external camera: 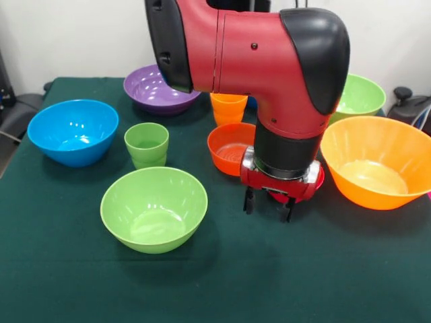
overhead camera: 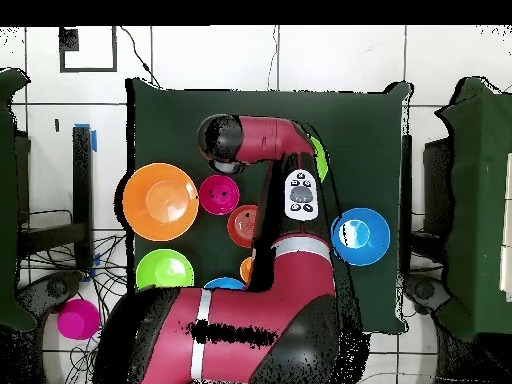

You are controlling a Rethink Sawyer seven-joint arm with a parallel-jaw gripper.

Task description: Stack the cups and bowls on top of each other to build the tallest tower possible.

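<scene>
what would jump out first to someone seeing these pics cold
The big red and black arm fills the top middle of the front view, its gripper hanging with open jaws just above the green cloth. Bright bowls ring it: a large orange bowl at the right, a light green bowl front left, a blue bowl far left.

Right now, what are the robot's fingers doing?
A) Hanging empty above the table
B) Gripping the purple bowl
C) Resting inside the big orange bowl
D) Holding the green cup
A: the front view shows the fingers apart with nothing between them, above the green table, beside the small orange-red bowl.
</scene>
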